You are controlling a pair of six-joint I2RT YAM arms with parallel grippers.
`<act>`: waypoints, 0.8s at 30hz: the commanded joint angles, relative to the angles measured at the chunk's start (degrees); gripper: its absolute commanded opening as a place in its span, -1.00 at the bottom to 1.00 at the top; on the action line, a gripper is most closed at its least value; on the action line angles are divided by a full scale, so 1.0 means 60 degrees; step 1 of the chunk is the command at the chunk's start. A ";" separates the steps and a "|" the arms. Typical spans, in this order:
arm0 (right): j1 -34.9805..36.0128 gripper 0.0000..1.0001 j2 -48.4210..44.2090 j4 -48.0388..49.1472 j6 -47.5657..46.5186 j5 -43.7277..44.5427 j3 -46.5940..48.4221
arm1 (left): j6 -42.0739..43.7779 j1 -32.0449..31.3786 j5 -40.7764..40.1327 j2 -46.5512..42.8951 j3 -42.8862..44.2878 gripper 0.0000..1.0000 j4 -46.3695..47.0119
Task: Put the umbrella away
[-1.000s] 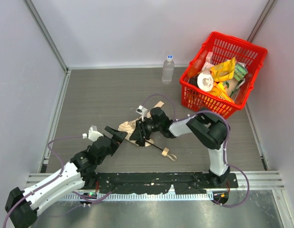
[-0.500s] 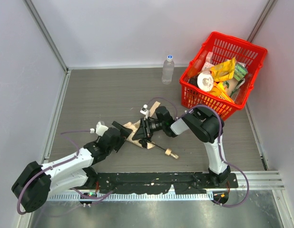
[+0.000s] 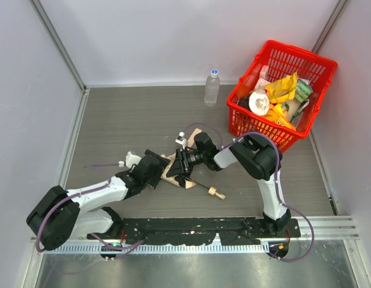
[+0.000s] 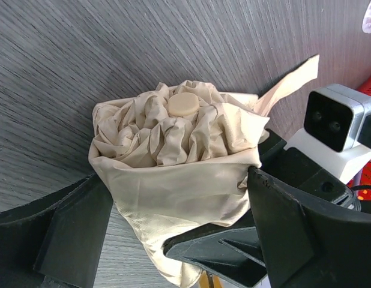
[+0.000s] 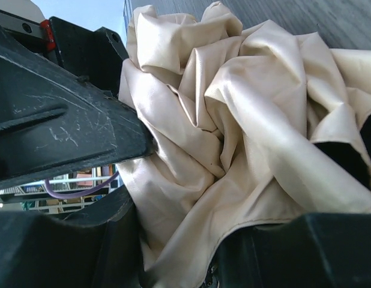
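The umbrella, a bunched cream-beige bundle, lies on the table's middle with its black shaft and beige handle pointing toward the near right. My left gripper is open around the bundle's left end. In the left wrist view, the fabric lies between the open fingers of my left gripper, not yet gripped. My right gripper is shut on the fabric from the right. The right wrist view shows folds wedged in my right gripper. The strap sticks out behind.
A red basket full of packets and groceries stands at the back right. A clear water bottle stands just left of it. Walls close in the table on the left, back and right.
My left arm has stretched forward and right until its gripper reached the umbrella's fabric. The right gripper has stayed on the bundle, which shifted slightly; the handle turned a little.
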 commanded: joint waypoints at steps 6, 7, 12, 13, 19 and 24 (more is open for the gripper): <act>0.0279 -0.99 0.0194 -0.3966 -0.1380 0.0637 0.0161 | -0.0104 0.0078 -0.0394 0.1049 -0.0072 0.18 -0.0258; 0.0280 -0.99 0.0121 -0.4172 -0.1527 0.0754 0.0220 | -0.0046 0.0078 -0.0379 0.1137 -0.0087 0.07 -0.0171; 0.0382 -0.99 -0.0172 -0.5477 -0.2522 0.1295 0.0601 | 0.0159 0.0093 -0.0364 0.0890 -0.0350 -0.61 0.0006; 0.0426 -0.99 -0.0318 -0.5608 -0.2713 0.1442 0.0587 | 0.0232 0.0079 -0.0364 0.0787 -0.0423 -0.72 -0.0008; 0.0513 -0.58 -0.1548 -0.5362 -0.2861 0.2701 0.0280 | 0.0321 0.0093 0.0060 0.0464 -0.0892 -1.00 0.0050; 0.0880 0.21 -0.3128 -0.5025 -0.3446 0.4661 -0.0057 | 0.0438 0.0093 0.0485 0.0230 -0.0966 -1.00 -0.0418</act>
